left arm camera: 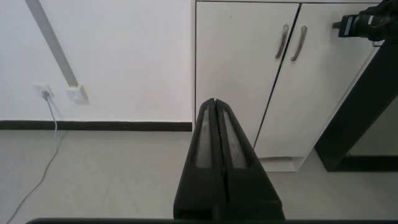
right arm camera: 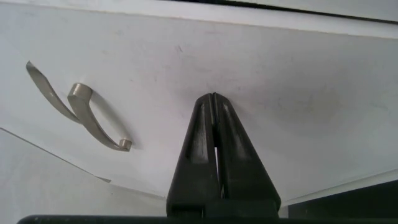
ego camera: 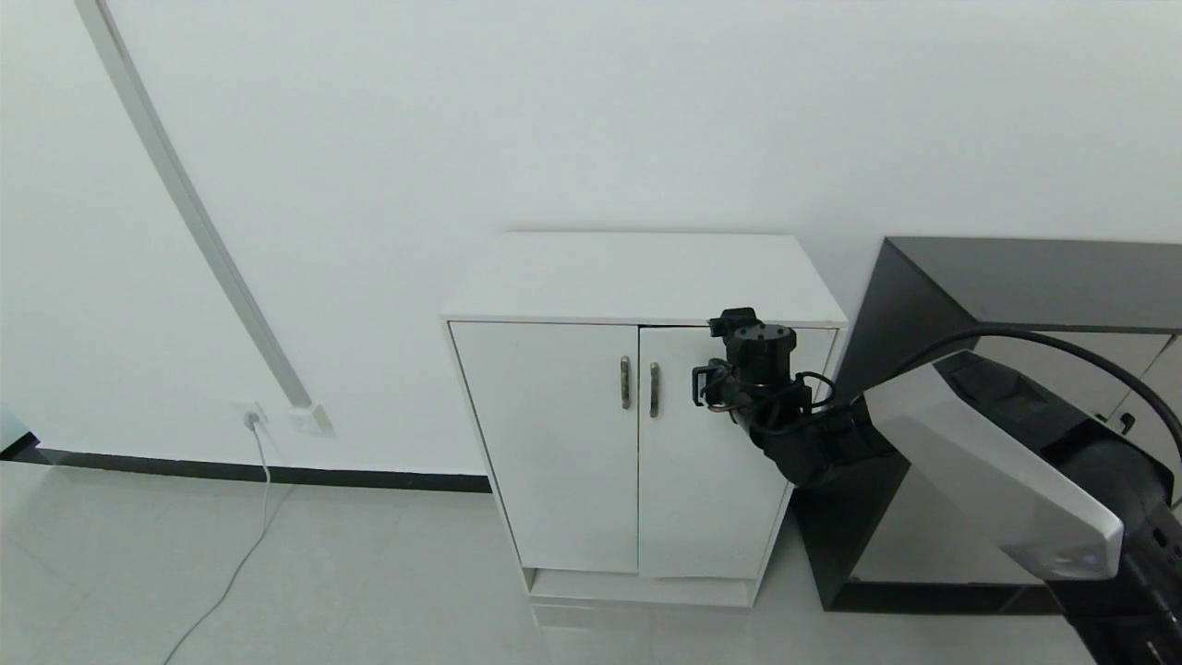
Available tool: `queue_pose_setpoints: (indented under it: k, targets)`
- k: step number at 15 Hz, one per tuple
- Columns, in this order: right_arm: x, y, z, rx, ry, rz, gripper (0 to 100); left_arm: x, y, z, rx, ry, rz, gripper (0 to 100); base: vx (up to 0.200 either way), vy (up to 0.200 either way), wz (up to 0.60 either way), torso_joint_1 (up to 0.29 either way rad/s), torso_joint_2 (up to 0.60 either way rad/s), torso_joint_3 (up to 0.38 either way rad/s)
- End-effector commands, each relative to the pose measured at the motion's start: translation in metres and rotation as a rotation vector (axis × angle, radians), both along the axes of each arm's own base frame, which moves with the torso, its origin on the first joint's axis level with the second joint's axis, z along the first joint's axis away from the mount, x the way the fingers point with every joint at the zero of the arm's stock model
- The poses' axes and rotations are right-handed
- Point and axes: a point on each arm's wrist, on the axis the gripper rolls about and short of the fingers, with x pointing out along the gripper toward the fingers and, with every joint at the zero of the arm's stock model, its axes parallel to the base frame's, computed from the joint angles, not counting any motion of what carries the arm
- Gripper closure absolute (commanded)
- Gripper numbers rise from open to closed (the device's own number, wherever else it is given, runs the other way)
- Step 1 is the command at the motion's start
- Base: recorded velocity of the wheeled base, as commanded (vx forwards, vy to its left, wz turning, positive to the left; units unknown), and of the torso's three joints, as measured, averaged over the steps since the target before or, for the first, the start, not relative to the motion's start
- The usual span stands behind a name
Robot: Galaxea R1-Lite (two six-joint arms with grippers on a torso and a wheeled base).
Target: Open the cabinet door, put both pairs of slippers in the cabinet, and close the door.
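The white cabinet [ego camera: 646, 277] stands against the wall with two doors, their metal handles [ego camera: 639, 386] side by side at the middle. A thin dark gap runs along the top of the right door [ego camera: 702, 499]. My right gripper [ego camera: 734, 321] is shut and empty. Its tips [right arm camera: 214, 98] are at the upper part of the right door [right arm camera: 280, 74], beside the handle [right arm camera: 99, 121]. My left gripper [left arm camera: 214, 102] is also shut and empty, held low over the floor some way in front of the cabinet [left arm camera: 242, 68].
A black glossy unit [ego camera: 923, 277] stands close against the cabinet's right side. On the wall to the left are a slanted conduit [ego camera: 185, 203] and a socket [ego camera: 249, 416] with a grey cable trailing over the tiled floor [ego camera: 277, 573], which is open there.
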Motion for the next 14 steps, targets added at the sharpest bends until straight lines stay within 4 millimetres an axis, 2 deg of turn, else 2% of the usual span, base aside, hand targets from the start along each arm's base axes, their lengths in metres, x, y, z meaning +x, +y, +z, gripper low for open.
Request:
queue_pose_setpoints:
  k: [1, 14]
  targets:
    - [0.0021, -0.0005, -0.0023, -0.001, -0.001, -0.004, 100, 0.0001, 0.0, -0.0001, 0.001, 0.002, 0.0, 100, 0.0, 0.0, 0.0, 0.0, 0.0, 0.0]
    - [0.0119, -0.0034, 0.0007, 0.01, -0.029, -0.017, 100, 0.0001, 0.0, -0.0001, 0.001, 0.002, 0.0, 100, 0.0, 0.0, 0.0, 0.0, 0.0, 0.0]
